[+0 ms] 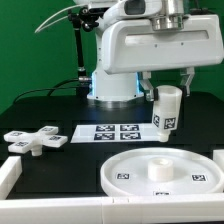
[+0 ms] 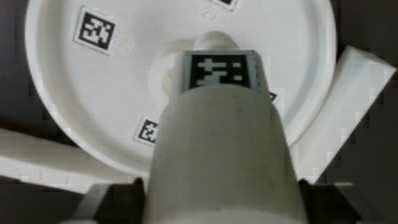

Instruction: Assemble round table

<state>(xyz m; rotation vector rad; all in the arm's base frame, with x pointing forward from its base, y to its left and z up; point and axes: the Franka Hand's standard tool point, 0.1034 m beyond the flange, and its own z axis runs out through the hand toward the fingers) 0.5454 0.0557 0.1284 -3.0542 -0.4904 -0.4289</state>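
Observation:
My gripper (image 1: 168,92) is shut on the white cylinder leg (image 1: 166,108), which carries square tags, and holds it upright in the air above the far edge of the round disc (image 1: 165,172). The disc lies flat near the front, with a small raised hub (image 1: 160,164) at its centre. In the wrist view the leg (image 2: 217,130) fills the middle, clamped between the dark fingers (image 2: 125,195), with the disc (image 2: 143,70) below it. The four-armed cross base (image 1: 34,141) lies on the table at the exterior view's left.
The marker board (image 1: 112,132) lies flat behind the disc, near the robot's base (image 1: 112,90). A white rail (image 1: 50,205) runs along the front edge and the left corner. A black stand (image 1: 78,55) rises at the back left.

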